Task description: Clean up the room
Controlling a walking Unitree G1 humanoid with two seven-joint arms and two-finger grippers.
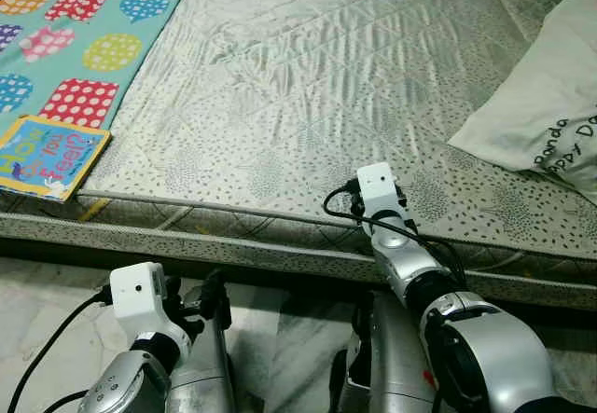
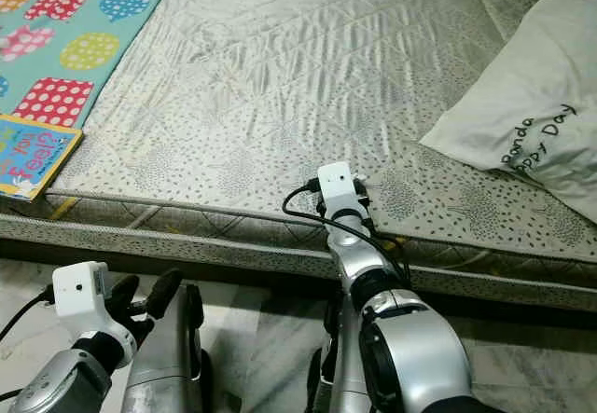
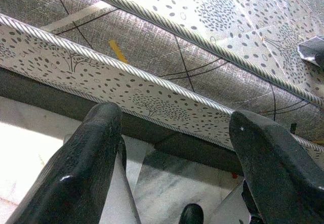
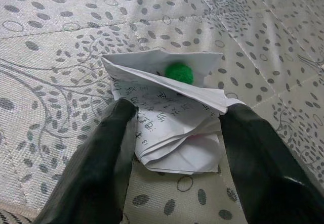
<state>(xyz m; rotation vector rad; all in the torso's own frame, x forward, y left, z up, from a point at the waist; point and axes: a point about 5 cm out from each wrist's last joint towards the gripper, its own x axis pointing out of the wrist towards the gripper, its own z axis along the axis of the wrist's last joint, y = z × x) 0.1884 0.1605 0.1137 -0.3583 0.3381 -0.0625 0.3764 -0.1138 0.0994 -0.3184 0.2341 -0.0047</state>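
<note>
Through the head camera you look down on a mattress (image 1: 308, 105) with a quilted, speckled cover; its corded front edge runs across the picture just ahead of the robot. Your right arm reaches over that edge, and the right gripper (image 4: 174, 133) sits on the cover just inside the border. From here its white camera block hides the fingers. A white pillow (image 1: 550, 96) with printed lettering lies toward the right edge of the mattress, well apart from that arm. On the left a spotted play mat (image 1: 79, 35) covers the mattress, and a children's book (image 1: 47, 157) rests at the front corner, right on the edge. Between mat and pillow the cover lies open. Your left gripper (image 2: 140, 303) hangs low in front of the mattress side, above the marble floor (image 1: 42, 296).

In the left wrist view you see the two black fingers (image 3: 81, 168) spread wide with nothing between them, pointing at the mattress's side panel and its cord trim, floor below.

In the right wrist view a crumpled paper (image 4: 172, 118) with handwriting and a green spot lies on the cover. The fingers (image 4: 101, 168) stand on either side of it, moderately apart; you cannot tell whether they press it.
</note>
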